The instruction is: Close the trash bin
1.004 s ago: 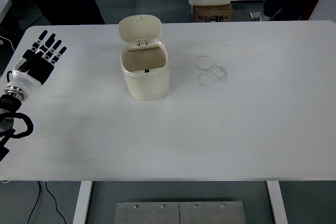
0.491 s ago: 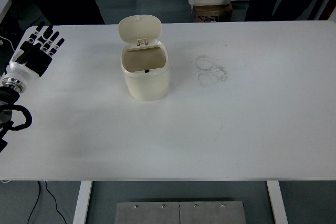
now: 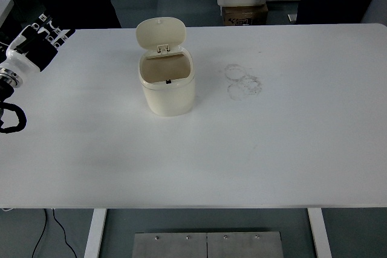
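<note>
Cream trash bin (image 3: 167, 86) with matching cream lid (image 3: 161, 33), tan-brown inside; white table (image 3: 272, 143) marked by faint grey ring smudges (image 3: 243, 80); black left hand (image 3: 37, 46) with white knuckle patches, silver wrist band

Cream trash bin (image 3: 167, 84) upright on the white desk (image 3: 242, 149), lid (image 3: 161, 33) tipped up at the back. Well to its left, left hand (image 3: 34, 46), fingers (image 3: 53, 33) spread, holding nothing. Faint ring marks (image 3: 243, 81) beyond the bin, farther from the fingers.
</note>
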`<action>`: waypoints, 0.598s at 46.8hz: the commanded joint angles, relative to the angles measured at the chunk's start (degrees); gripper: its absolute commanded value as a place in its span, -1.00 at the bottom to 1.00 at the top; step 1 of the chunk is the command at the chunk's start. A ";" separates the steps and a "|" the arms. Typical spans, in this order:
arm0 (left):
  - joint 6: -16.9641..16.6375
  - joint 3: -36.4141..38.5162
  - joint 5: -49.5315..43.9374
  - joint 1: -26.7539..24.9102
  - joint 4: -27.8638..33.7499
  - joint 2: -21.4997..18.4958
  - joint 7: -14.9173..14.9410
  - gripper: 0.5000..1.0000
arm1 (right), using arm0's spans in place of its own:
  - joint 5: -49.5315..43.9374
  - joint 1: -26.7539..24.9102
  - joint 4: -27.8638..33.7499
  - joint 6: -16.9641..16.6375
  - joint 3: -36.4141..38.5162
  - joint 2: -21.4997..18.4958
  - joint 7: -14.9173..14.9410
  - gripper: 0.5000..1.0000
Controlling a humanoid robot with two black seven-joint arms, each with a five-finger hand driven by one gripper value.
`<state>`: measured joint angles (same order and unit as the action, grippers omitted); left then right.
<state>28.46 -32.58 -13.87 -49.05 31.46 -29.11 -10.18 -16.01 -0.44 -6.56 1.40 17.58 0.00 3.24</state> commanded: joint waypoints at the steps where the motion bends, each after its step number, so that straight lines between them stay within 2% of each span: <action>1: -0.07 1.29 -0.02 -0.96 0.09 -0.16 -0.02 1.00 | 0.01 0.00 -0.03 0.00 0.00 0.00 0.01 0.97; 5: -0.34 2.96 -0.02 -2.54 1.40 -0.51 0.16 1.00 | 0.01 0.00 -0.03 0.00 0.00 0.00 0.01 0.97; 10: -2.18 9.98 0.07 -6.40 4.65 -2.79 0.16 1.00 | 0.01 0.00 0.06 0.00 0.00 0.00 0.01 0.97; 28: -2.36 33.89 0.16 -25.91 11.95 -8.42 0.68 1.00 | 0.01 0.00 0.06 0.00 0.00 0.00 0.01 0.97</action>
<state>26.05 -1.93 -13.79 -71.71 42.46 -36.62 -9.82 -16.01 -0.43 -6.57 1.40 17.58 0.00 3.26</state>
